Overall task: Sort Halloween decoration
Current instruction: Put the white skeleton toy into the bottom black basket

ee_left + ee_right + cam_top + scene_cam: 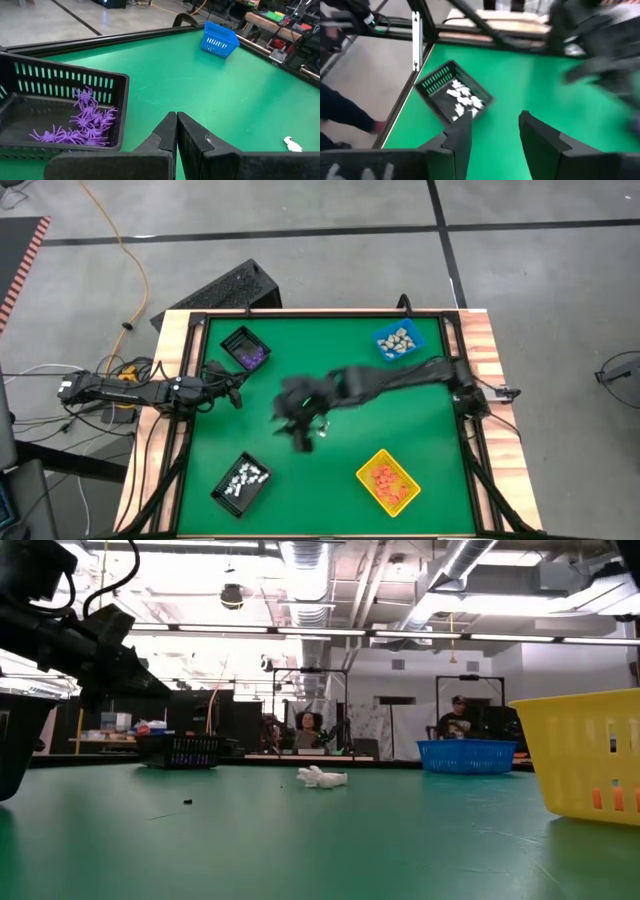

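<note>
while right gripper (492, 132) jaws spread, empty, white decoration (322, 777) lies apart on table (320, 840).

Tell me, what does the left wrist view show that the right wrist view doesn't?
Only the left wrist view shows a black bin holding purple spiders, a blue basket at the far side of the table, one small white piece lying loose on the mat, and the left gripper with its fingers shut.

Only the right wrist view shows a black bin of white pieces, a person's leg and shoe on the floor beside the table, and the right gripper with its fingers apart.

Both show the green mat.
</note>
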`<state>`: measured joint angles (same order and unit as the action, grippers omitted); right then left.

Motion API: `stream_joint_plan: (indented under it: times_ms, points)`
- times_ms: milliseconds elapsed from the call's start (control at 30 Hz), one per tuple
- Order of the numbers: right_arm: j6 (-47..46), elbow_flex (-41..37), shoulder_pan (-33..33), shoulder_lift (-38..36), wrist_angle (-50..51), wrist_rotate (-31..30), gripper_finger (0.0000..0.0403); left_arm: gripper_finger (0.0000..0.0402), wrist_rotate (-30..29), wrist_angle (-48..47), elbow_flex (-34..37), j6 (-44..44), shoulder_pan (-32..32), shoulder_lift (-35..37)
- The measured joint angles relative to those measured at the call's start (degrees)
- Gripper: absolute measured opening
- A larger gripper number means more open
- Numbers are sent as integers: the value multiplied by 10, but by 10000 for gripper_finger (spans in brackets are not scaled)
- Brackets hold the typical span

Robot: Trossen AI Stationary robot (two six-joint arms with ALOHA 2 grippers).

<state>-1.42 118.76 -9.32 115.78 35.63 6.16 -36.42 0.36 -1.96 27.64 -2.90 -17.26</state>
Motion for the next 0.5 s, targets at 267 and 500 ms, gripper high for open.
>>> stream_joint_plan:
  times_ms: [267,500]
  points:
    - [49,1,48,-189,288,-85,166,0,0,0,0,3,0,0]
    - [26,-81,64,-330,435,-139,159,0,0,0,0,7,0,0]
